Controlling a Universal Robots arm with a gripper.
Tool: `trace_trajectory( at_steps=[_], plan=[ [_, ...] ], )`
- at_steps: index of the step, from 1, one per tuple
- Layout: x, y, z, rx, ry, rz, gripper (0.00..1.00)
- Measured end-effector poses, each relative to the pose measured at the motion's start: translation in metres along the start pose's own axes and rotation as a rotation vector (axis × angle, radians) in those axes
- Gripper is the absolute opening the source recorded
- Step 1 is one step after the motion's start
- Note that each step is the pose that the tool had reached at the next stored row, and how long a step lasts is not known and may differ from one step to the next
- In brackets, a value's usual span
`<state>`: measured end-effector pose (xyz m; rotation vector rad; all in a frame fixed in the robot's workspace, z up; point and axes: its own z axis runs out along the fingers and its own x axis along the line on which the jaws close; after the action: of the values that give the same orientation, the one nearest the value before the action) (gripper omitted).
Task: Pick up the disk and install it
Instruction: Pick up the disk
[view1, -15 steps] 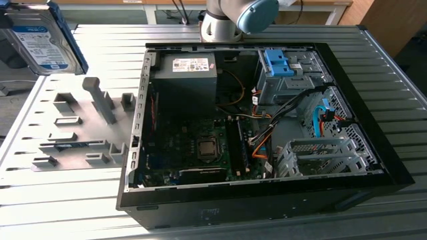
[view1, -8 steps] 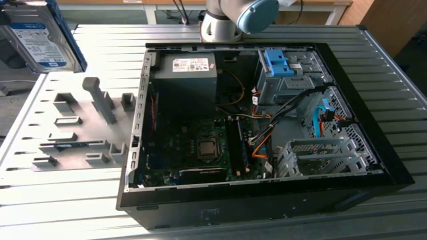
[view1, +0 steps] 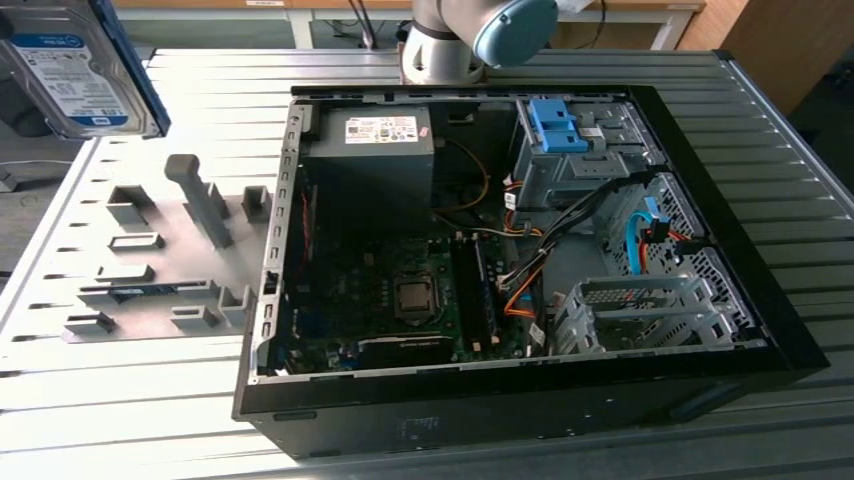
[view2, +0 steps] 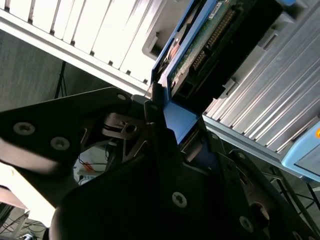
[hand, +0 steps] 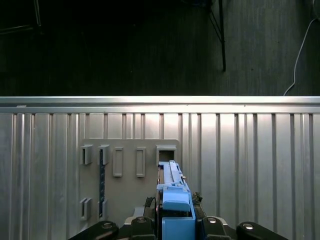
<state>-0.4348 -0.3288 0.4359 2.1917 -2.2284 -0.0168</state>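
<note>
The disk is a silver drive with a white-and-blue label and blue rails. It hangs high in the air at the exterior view's far left, above the table's left part. In the second wrist view my gripper is shut on it: dark fingers clamp its blue rail, and its green circuit-board underside faces the camera. In the first wrist view the disk stands edge-on between the fingers of the gripper, well above a grey fixture plate.
An open black computer case lies on the ribbed metal table, showing a motherboard, a grey power supply box, a blue latch and a metal drive cage. The fixture plate with upright holders lies left of the case.
</note>
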Motion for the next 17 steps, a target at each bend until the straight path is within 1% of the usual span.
trace_trajectory(
  at_steps=[6,17],
  plan=[
    [0.0000,0.0002,-0.0098,0.0000,0.0000,0.000,0.36],
    [0.0001,0.0005,-0.0237,0.0001,-0.0001,0.000,0.36]
  ],
)
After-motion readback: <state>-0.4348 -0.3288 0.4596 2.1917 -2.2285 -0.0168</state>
